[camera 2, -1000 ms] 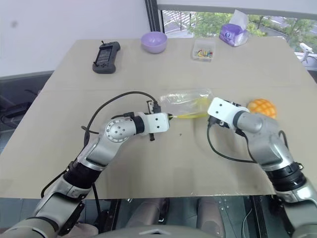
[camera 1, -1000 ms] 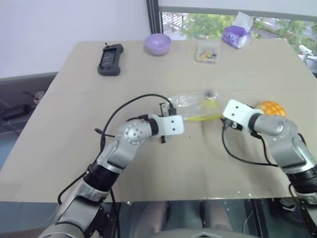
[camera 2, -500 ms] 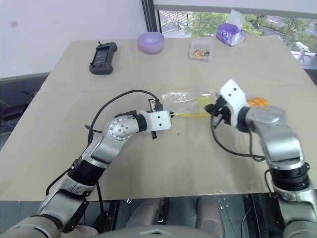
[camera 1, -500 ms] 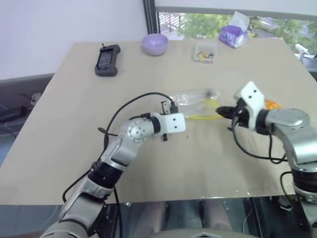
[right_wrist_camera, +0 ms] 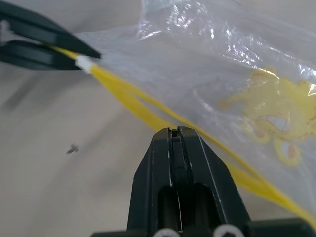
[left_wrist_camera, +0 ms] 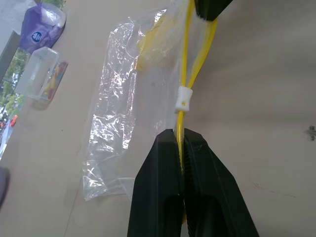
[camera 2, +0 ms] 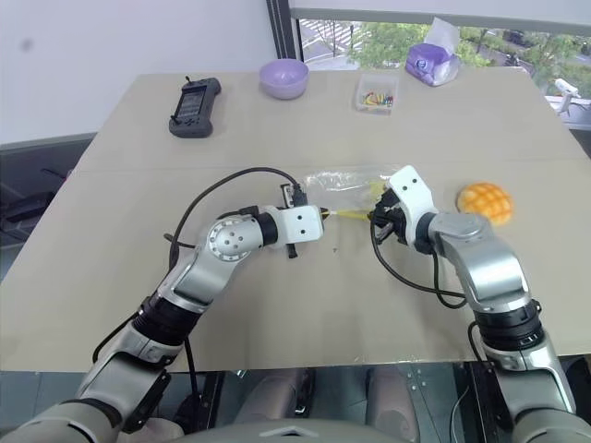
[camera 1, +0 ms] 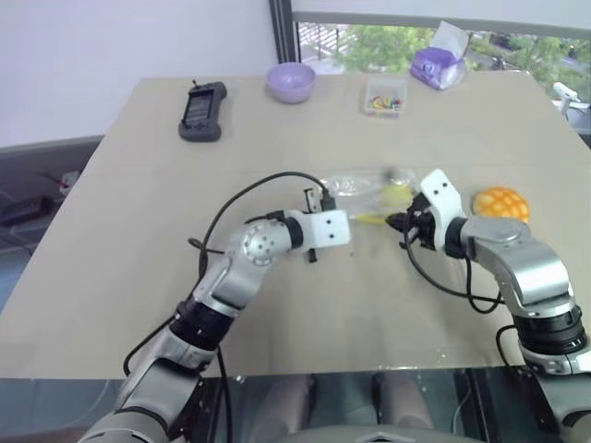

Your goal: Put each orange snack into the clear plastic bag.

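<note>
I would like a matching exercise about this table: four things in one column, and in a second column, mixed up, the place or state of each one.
Things:
1. orange snack
2. clear plastic bag
3. purple bowl
4. black handheld device

Places or states:
A. far edge of the table, beside the small clear box
B. pinched by its yellow strip at one end
C. lying alone on the table, outside the bag
D. far left part of the table

Pairs: 1-C, 2-B, 3-A, 4-D
</note>
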You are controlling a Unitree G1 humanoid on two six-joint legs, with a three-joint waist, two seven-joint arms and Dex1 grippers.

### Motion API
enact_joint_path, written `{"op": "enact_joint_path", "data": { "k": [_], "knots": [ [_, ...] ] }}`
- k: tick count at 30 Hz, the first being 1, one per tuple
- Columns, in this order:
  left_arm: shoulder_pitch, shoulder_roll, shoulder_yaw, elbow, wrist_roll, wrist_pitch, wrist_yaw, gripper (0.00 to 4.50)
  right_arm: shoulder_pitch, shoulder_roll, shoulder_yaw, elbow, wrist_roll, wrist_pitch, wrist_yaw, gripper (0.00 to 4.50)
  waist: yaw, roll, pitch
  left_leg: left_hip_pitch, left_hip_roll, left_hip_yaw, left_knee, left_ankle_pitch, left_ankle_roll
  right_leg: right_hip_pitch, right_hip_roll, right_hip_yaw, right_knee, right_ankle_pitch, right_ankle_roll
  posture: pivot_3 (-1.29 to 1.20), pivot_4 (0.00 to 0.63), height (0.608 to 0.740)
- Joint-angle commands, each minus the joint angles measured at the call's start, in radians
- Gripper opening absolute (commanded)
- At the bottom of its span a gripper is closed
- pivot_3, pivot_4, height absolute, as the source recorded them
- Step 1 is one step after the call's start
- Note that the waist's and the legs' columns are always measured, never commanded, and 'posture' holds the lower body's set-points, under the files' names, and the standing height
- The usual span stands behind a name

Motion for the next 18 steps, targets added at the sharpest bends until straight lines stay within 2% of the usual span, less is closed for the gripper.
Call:
{"op": "enact_joint_path", "data": {
  "k": [1, 4, 7, 8, 10, 11, 12, 13, 14, 18],
  "knots": [
    [-0.02, -0.016, 0.005, -0.018, -0.016, -0.019, 0.003, 0.0, -0.052, 0.069, -0.06, 0.054, 0.016, -0.018, -0.085, 0.07, -0.002, 0.0, 0.0, 0.0, 0.0, 0.0, 0.0, 0.0, 0.0, 0.0, 0.0, 0.0, 0.0, 0.0, 0.0, 0.0, 0.15, 0.74],
    [-0.03, -0.028, 0.003, -0.005, -0.026, -0.042, 0.0, 0.0, -0.08, 0.107, -0.06, 0.119, -0.003, -0.073, -0.133, 0.07, -0.001, 0.0, 0.0, 0.0, 0.0, 0.0, 0.0, 0.0, 0.0, 0.0, 0.0, 0.0, 0.0, 0.0, 0.0, 0.0, 0.15, 0.74],
    [-0.047, -0.036, 0.007, 0.015, -0.038, -0.061, -0.004, 0.0, -0.077, 0.027, 0.067, 0.165, -0.106, -0.246, -0.101, 0.07, 0.001, 0.0, 0.0, 0.0, 0.0, 0.0, 0.0, 0.0, 0.0, -0.001, 0.0, 0.0, 0.0, 0.0, 0.0, 0.0, 0.15, 0.74],
    [-0.053, -0.036, 0.008, 0.021, -0.04, -0.064, -0.004, 0.0, -0.075, -0.005, 0.11, 0.185, -0.152, -0.324, -0.098, 0.29, 0.001, 0.0, 0.0, 0.0, -0.001, 0.0, 0.0, 0.0, 0.0, -0.001, -0.001, 0.0, 0.0, 0.0, 0.0, 0.0, 0.15, 0.74],
    [-0.062, -0.037, 0.011, 0.032, -0.044, -0.071, -0.005, 0.0, -0.076, -0.035, 0.148, 0.221, -0.199, -0.43, -0.099, 0.89, -0.001, 0.0, 0.0, 0.0, -0.002, 0.001, 0.0, 0.0, 0.0, 0.0, -0.001, 0.0, 0.0, 0.0, 0.0, 0.0, 0.15, 0.74],
    [-0.066, -0.038, 0.013, 0.038, -0.047, -0.074, -0.005, 0.0, -0.08, -0.044, 0.159, 0.241, -0.22, -0.475, -0.105, 1.33, -0.002, 0.0, 0.0, 0.0, -0.002, 0.001, 0.0, 0.0, 0.0, -0.001, -0.001, 0.0, 0.0, 0.0, 0.0, 0.0, 0.15, 0.74],
    [-0.07, -0.038, 0.014, 0.044, -0.048, -0.077, -0.003, 0.0, -0.084, -0.068, 0.185, 0.268, -0.265, -0.55, -0.114, 1.97, -0.004, 0.0, 0.0, 0.0, -0.002, 0.001, 0.0, 0.0, 0.0, -0.001, 0.0, 0.0, 0.0, 0.0, 0.0, 0.0, 0.15, 0.74],
    [-0.073, -0.037, 0.016, 0.049, -0.05, -0.081, -0.002, 0.0, -0.088, -0.091, 0.212, 0.293, -0.309, -0.625, -0.118, 2.2, -0.006, 0.0, 0.0, 0.0, -0.001, 0.001, 0.0, 0.0, 0.0, -0.001, 0.0, 0.0, 0.0, 0.0, 0.0, 0.0, 0.15, 0.74],
    [-0.077, -0.038, 0.018, 0.055, -0.051, -0.081, 0.001, 0.0, -0.088, -0.112, 0.235, 0.313, -0.341, -0.686, -0.11, 2.77, -0.008, 0.0, 0.0, 0.0, -0.001, 0.001, 0.0, 0.0, 0.0, -0.001, 0.0, 0.0, 0.0, 0.0, 0.0, 0.0, 0.15, 0.74],
    [-0.086, -0.041, 0.023, 0.065, -0.052, -0.082, 0.01, 0.0, -0.082, -0.139, 0.26, 0.364, -0.396, -0.825, -0.095, 4.36, -0.02, 0.0, 0.0, 0.0, -0.001, 0.001, 0.0, 0.0, 0.0, -0.001, 0.0, 0.001, 0.0, 0.0, 0.0, 0.0, 0.15, 0.74]
  ]
}}
